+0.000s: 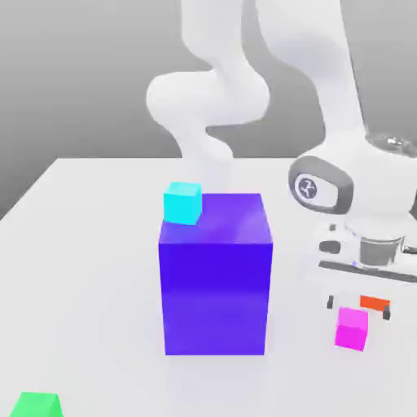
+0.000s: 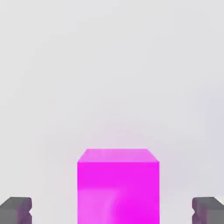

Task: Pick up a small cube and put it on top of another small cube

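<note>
A small magenta cube rests on the white table at the exterior view's right. My gripper hangs straight above it, open, with a dark fingertip on each side of the cube and neither touching it. In the hand view the magenta cube stands between the two fingertips, with a clear gap on both sides of my gripper. A small cyan cube shows at the middle of the left edge of the top of a large blue block.
The large blue block stands mid-table, to the exterior view's left of my gripper. A small green cube lies near the front left edge. A small red-orange piece shows just behind the magenta cube. The white table has free room on the left.
</note>
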Controlling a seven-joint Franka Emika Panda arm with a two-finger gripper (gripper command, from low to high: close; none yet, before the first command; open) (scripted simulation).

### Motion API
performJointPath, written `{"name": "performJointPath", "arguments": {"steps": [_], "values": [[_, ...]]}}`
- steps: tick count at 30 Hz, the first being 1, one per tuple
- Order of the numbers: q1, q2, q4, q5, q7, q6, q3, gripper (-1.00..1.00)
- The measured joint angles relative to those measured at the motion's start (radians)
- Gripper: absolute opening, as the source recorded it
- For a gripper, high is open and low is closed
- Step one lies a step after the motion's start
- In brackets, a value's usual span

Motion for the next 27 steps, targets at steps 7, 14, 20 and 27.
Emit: {"name": "performJointPath", "arguments": {"steps": [7,14,20,27], "values": [[0.056,0.047,0.012,-0.043,0.034,0.038,-0.066,-1.00],[-0.037,-0.072,-0.021,0.104,-0.078,-0.044,0.059,-1.00],[-0.094,-0.141,0.038,0.169,-0.197,-0.193,0.082,-1.00],[-0.289,-0.078,0.227,0.205,-0.413,-0.332,-0.050,-1.00]]}}
